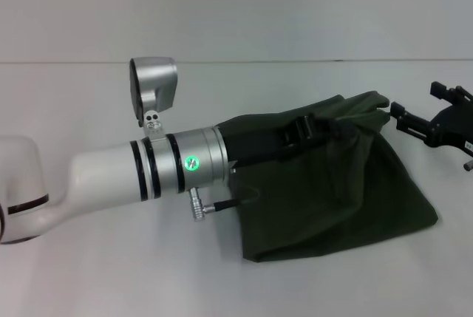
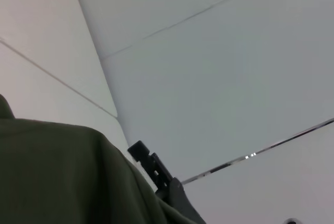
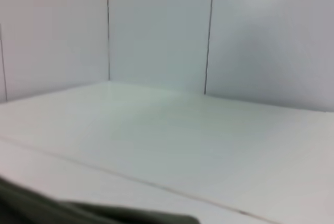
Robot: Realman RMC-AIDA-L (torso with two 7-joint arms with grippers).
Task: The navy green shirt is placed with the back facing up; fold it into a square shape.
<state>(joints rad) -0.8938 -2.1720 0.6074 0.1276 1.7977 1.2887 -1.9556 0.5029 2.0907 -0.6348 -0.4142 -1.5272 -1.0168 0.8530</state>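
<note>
While the shirt [image 1: 332, 184] sits part-folded on the white table [image 1: 89, 273], the left claw [image 1: 307, 131] reaches across it from the robot's left, its dark fingers buried in the raised upper fold; they appear to pinch that cloth, though the folds hide the tips and the grip cannot be confirmed. Below and beyond the claw the cloth spreads in a rough trapezoid, its lower edge lying flat and its top edge lifted and rumpled around the fingers. Off to the far side of the shirt, just beside its upper corner, the right claw [image 1: 414, 121] hangs apart from the cloth, and its fingers are spread wide open. Seen from the left wrist, the shirt [image 2: 57, 177] fills the near corner with the other arm's dark claw [image 2: 148, 164] behind it; the right wrist catches only a sliver of cloth [image 3: 62, 213] at the table's edge. By appearances the fold is midway: the bulk is gathered into one compact mass, but the sides are uneven and the top is unsettled, so squaring and flattening remain.
</note>
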